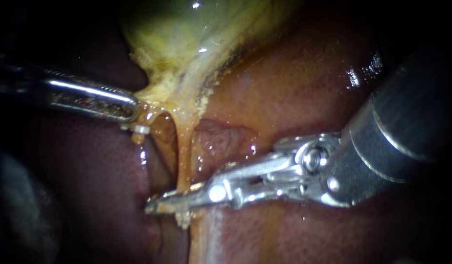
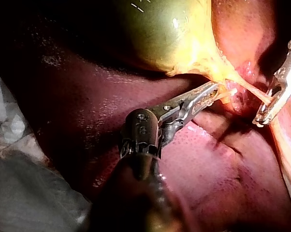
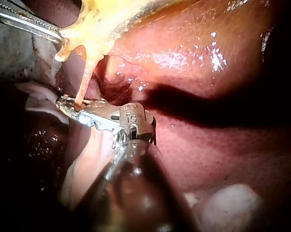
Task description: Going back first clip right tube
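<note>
The yellow-green gallbladder (image 1: 187,34) hangs over the dark red liver (image 1: 294,83). My left instrument (image 1: 133,107) comes in from the left, its jaws shut on the yellow tissue at the gallbladder's lower end. From there a thin orange tube (image 1: 183,151), the right one of two strands, runs down. My right instrument (image 1: 155,204) reaches across from the right and its long narrow jaws lie close together on this tube. The right wrist view shows the tube (image 3: 85,77) running into those jaws (image 3: 68,104). A small white piece (image 1: 142,129) sits just under the left jaws.
Wet liver surface (image 2: 218,169) lies below the site and to its sides. A shallow pink hollow (image 1: 221,139) lies between the tube and my right instrument's wrist. Pale cloth (image 2: 20,159) lies behind my left instrument's shaft.
</note>
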`<state>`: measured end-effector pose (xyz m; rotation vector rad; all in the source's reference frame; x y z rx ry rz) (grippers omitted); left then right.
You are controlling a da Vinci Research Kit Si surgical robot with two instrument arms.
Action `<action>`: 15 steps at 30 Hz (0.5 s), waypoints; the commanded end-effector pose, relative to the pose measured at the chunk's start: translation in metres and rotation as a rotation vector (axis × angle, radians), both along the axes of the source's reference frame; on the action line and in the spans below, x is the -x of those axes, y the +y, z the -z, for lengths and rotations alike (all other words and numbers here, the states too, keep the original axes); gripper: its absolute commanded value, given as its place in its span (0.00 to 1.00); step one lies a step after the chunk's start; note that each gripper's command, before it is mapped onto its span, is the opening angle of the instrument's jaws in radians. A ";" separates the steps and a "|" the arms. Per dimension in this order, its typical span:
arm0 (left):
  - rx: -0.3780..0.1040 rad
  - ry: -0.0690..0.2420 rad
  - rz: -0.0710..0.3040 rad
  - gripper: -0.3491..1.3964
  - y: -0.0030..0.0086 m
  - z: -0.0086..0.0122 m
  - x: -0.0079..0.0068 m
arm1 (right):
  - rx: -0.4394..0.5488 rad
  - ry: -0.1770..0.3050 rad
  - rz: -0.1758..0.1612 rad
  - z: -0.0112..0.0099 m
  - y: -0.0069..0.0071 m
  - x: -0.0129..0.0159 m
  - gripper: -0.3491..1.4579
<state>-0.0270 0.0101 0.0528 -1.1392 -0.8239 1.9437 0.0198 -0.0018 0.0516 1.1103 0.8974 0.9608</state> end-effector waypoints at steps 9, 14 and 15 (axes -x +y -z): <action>0.000 0.000 0.000 0.00 0.0000 0.0000 0.0000 | 0.205 0.112 0.078 -0.0024 -0.0015 -0.0008 0.42; 0.000 0.000 0.000 0.00 0.0000 0.0000 0.0000 | 0.295 0.136 0.090 -0.0042 -0.0014 -0.0008 0.45; 0.000 0.000 0.000 0.00 0.0000 0.0000 0.0000 | 0.322 0.138 0.084 -0.0046 -0.0012 -0.0007 0.46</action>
